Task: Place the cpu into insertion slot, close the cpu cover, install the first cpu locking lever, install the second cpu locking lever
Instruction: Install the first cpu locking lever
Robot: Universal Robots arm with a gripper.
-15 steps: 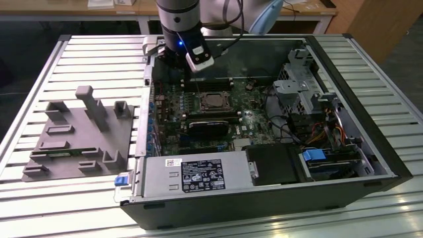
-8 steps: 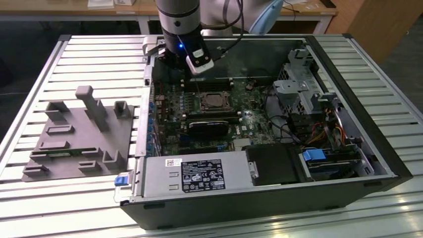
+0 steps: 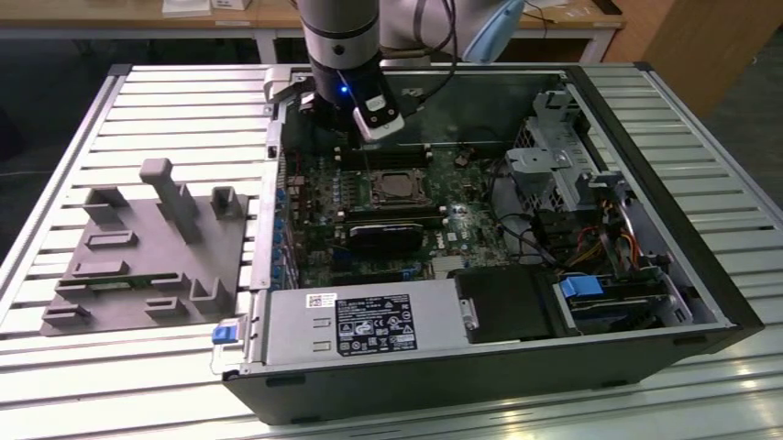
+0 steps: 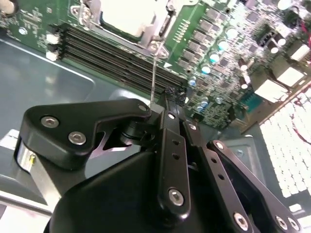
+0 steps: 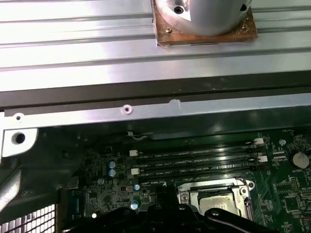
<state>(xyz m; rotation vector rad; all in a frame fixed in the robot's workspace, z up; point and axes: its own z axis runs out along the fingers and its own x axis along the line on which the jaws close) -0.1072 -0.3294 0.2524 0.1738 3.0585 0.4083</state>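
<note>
Black pincer, clenched shut, sits right by the thin locking lever beside the cpu; I think it needs a slow, steady push, or it slips.

The grey-and-silver jointed robot arm hangs near-vertical in the exterior view, a blue light glowing at its wrist, the black metal linkage gripper pointing downward.

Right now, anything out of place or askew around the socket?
One thing: a thin locking lever stands raised off a corner of the insertion slot, not latched down, right at the gripper. The cpu lies flat inside. Nothing else looks damaged or askew.
</note>
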